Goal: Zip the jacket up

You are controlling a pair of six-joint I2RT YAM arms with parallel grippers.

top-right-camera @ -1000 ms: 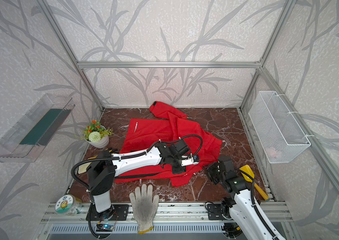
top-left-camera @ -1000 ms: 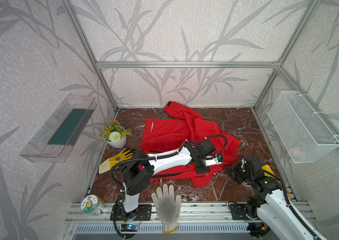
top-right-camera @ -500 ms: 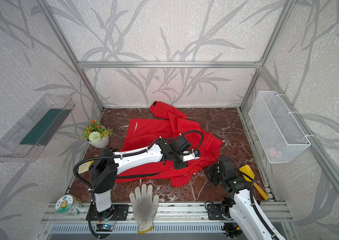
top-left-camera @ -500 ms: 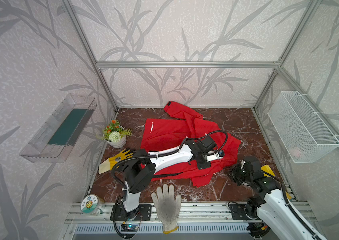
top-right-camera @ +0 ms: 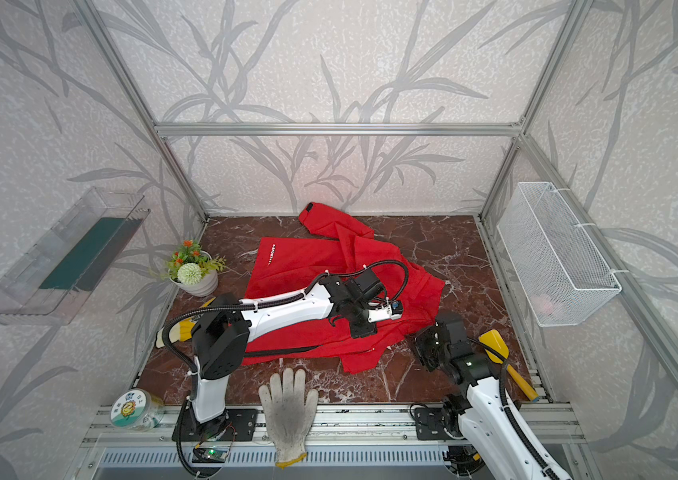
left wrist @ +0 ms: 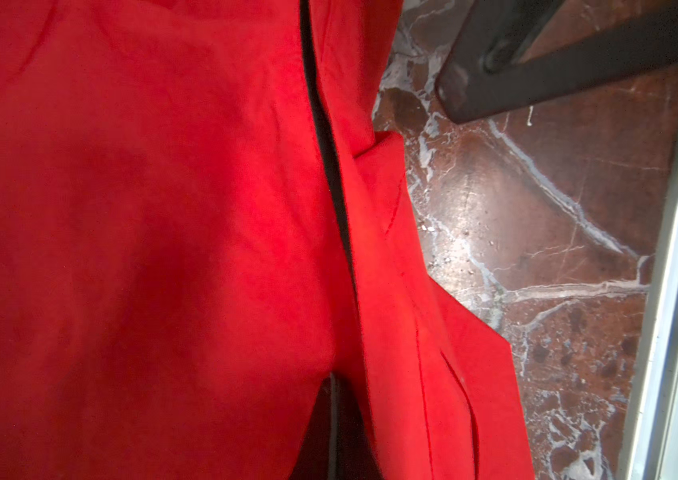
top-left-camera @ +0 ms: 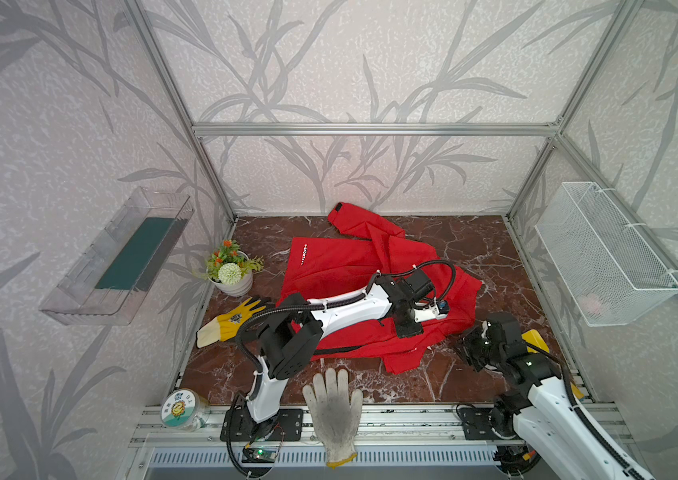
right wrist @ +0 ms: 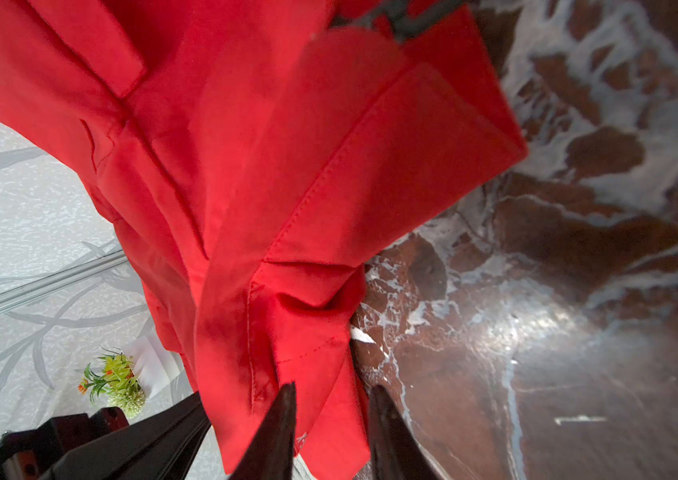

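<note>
Jacket (top-left-camera: 341, 270) lies spread on the table (top-left-camera: 478, 249), its zipper (left wrist: 331, 170) running sideways from the edge near my open right pincer (right wrist: 331, 388) toward my left side. My left pincer (top-left-camera: 410, 332), clenched over that zipper, is nearer; what it pinches, I cannot tell.

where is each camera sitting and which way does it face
top views: high in front, looking down at jacket on table; both arms, left gripper, right gripper show
left wrist: on left arm, looking down close at jacket and table; likely own finger shows
right wrist: on right arm, low, facing across jacket hem towards plant; own fingers show
shared: jacket in all; plant in top and right wrist
</note>
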